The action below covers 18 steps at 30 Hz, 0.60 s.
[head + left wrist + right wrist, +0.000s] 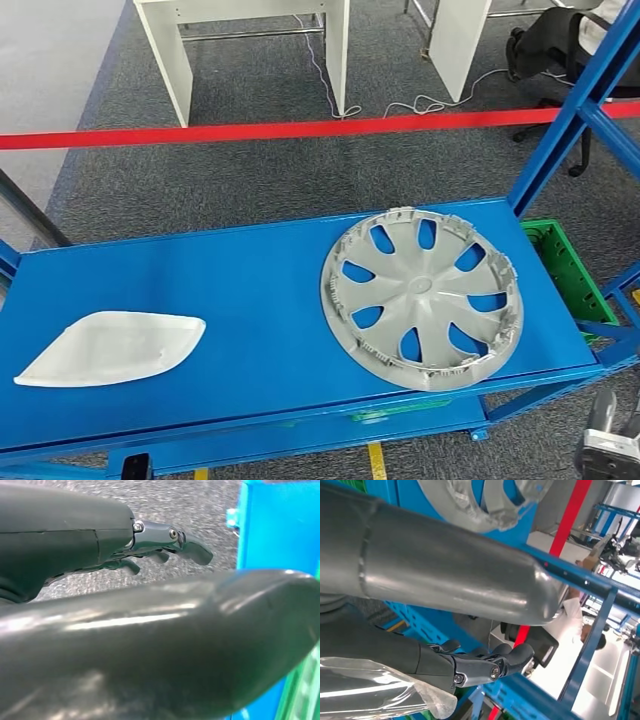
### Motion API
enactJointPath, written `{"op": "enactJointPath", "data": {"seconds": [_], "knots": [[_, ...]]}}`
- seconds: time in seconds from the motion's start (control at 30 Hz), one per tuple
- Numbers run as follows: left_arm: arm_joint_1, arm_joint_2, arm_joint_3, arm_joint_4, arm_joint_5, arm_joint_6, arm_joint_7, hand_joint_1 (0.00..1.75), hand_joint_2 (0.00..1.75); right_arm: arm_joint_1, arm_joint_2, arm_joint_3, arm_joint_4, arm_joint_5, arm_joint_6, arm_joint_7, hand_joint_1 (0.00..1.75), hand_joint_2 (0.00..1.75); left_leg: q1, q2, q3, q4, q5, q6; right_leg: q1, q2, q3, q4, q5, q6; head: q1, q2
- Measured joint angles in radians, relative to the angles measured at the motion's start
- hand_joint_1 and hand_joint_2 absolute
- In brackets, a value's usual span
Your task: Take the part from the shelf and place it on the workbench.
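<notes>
Left hand: in the left wrist view the left hand (158, 630) reaches out over grey carpet beside the blue shelf frame; its thick thumb lies straight, the dark fingers (188, 547) are extended and apart, and it holds nothing.
Right hand: the right hand (471, 625) hangs beside the shelf's right end, thumb straight, fingers (508, 661) stretched apart, nothing between them. In the head view only a bit of it (610, 440) shows at the lower right corner, below the shelf edge.
Part: a silver wheel cover (421, 295) lies flat on the right half of the blue shelf (256, 300), touched by neither hand.
Other item: a white curved panel (113, 347) lies on the shelf's left end, well apart from the wheel cover.
Shelf surroundings: a green crate (562, 265) sits just past the shelf's right end, under the slanted blue post.
Room: grey carpet, a red barrier tape strung above the floor, white table legs (170, 60) and loose cables beyond it.
</notes>
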Motion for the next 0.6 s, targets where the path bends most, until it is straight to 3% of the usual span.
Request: {"op": "enactJointPath", "data": {"seconds": [0.07, 0.17, 0.2, 0.23, 0.27, 0.33, 0.4, 0.53, 0.6], "knots": [[-0.001, 0.001, 0.003, 0.000, -0.006, 0.000, 0.005, 0.00, 0.00, -0.004, -0.003, 0.000, 0.002, 0.001, 0.009, 0.001, 0.00, 0.00, 0.005, 0.002, 0.002, -0.014, 0.008, 0.008, -0.001, 0.001, -0.020, 0.035, -0.029, 0.010, 0.002, 0.000], [-0.003, 0.003, 0.006, 0.000, -0.017, -0.003, 0.015, 0.00, 0.00, -0.011, -0.019, -0.004, 0.014, -0.004, 0.033, 0.010, 0.00, 0.00, 0.006, 0.004, -0.003, -0.017, 0.013, 0.013, -0.007, 0.003, -0.107, 0.218, -0.116, 0.023, 0.004, 0.000], [-0.003, 0.003, 0.007, 0.000, -0.020, -0.006, 0.018, 0.00, 0.00, -0.013, -0.028, -0.008, 0.020, -0.006, 0.042, 0.015, 0.00, 0.00, 0.006, 0.004, -0.003, -0.017, 0.013, 0.014, -0.009, 0.003, -0.131, 0.268, -0.129, 0.027, 0.004, 0.000], [-0.002, 0.004, 0.007, 0.000, -0.024, -0.008, 0.021, 0.00, 0.00, -0.015, -0.037, -0.014, 0.026, -0.008, 0.052, 0.020, 0.00, 0.00, 0.006, 0.004, -0.004, -0.016, 0.014, 0.014, -0.011, 0.002, -0.138, 0.282, -0.121, 0.030, 0.004, 0.000], [-0.002, 0.004, 0.007, 0.000, -0.027, -0.011, 0.025, 0.00, 0.00, -0.020, -0.047, -0.020, 0.033, -0.010, 0.061, 0.024, 0.00, 0.00, 0.007, 0.004, -0.003, -0.015, 0.014, 0.013, -0.014, 0.002, -0.125, 0.253, -0.093, 0.033, 0.004, 0.000], [-0.003, 0.004, 0.007, 0.000, -0.032, -0.014, 0.029, 0.00, 0.00, -0.034, -0.068, -0.031, 0.044, -0.013, 0.075, 0.030, 0.00, 0.00, 0.007, 0.004, -0.004, -0.009, 0.012, 0.008, -0.018, 0.002, -0.058, 0.115, -0.024, 0.036, 0.004, 0.000], [-0.005, 0.006, 0.007, 0.000, -0.034, -0.017, 0.030, 0.00, 0.00, -0.048, -0.085, -0.040, 0.056, -0.011, 0.084, 0.034, 0.00, 0.00, 0.003, 0.002, -0.007, -0.001, 0.010, -0.003, -0.019, 0.004, -0.010, 0.016, 0.003, 0.031, 0.005, 0.000], [-0.005, 0.009, 0.007, 0.000, -0.050, -0.028, 0.035, 0.00, 0.00, -0.073, -0.125, -0.049, 0.086, 0.023, 0.102, 0.051, 0.00, 0.00, 0.005, 0.002, -0.017, 0.010, 0.008, -0.023, -0.017, 0.006, -0.006, 0.006, 0.008, 0.005, 0.005, 0.000], [-0.006, 0.011, 0.007, 0.000, -0.061, -0.036, 0.042, 0.00, 0.00, -0.096, -0.152, -0.050, 0.103, 0.044, 0.114, 0.064, 0.00, 0.00, 0.007, 0.001, -0.043, 0.076, -0.039, -0.032, -0.019, 0.005, -0.008, 0.003, 0.014, -0.006, 0.002, 0.000]]}}
